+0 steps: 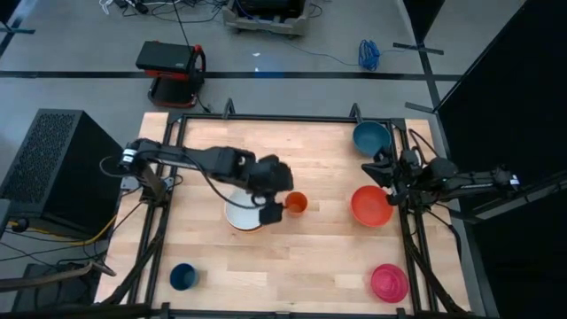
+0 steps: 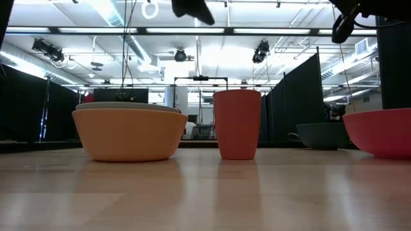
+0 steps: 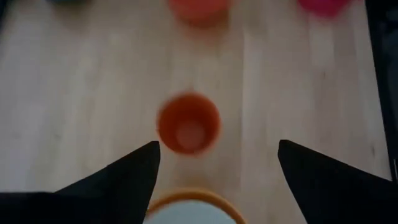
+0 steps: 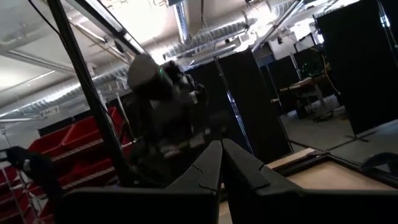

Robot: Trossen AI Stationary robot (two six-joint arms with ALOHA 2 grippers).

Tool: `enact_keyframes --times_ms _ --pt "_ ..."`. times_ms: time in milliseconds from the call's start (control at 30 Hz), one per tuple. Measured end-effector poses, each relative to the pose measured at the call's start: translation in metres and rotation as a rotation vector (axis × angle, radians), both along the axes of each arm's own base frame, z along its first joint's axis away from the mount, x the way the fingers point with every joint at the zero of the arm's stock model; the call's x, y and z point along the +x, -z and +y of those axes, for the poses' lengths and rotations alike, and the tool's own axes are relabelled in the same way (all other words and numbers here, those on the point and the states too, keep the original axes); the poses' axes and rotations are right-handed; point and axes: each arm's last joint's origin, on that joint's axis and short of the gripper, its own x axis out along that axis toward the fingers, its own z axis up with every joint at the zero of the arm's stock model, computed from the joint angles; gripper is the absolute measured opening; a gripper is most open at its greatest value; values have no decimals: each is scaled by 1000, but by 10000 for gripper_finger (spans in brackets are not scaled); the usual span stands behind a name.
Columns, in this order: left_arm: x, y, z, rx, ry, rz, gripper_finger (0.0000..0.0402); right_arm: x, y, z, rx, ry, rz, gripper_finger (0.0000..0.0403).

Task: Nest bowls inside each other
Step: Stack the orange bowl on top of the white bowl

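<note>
Left gripper point(image 1: 271, 211) spread wide, empty, above white bowl in orange bowl point(image 1: 243, 213); red-orange bowl point(image 1: 371, 206) to right, nearer shut right gripper point(image 1: 390, 182).

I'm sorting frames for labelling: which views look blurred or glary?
Left wrist view: soft throughout, the small orange cup smeared. Low view: ceiling lights glare brightly behind the orange bowl. Right wrist view: the other arm is blurred. High view: evenly lit.
</note>
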Motion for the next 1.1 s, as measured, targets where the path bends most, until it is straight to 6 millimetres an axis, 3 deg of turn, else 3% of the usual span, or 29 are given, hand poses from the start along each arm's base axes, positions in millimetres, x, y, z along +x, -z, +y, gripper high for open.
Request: enact_keyframes --times_ms 133,700,900,1100 --pt "-7 -16 10 0 -35 -84 299 -7 5 -1 -1 -2 80 0" --pt "-34 -16 25 -116 -142 -533 262 -49 -28 -4 37 -22 163 0" --pt "-76 -16 30 -160 -214 -667 253 -51 -24 -4 52 -53 216 0" --pt "-107 -16 32 -182 -240 -723 248 -53 -4 -4 100 -52 452 0"
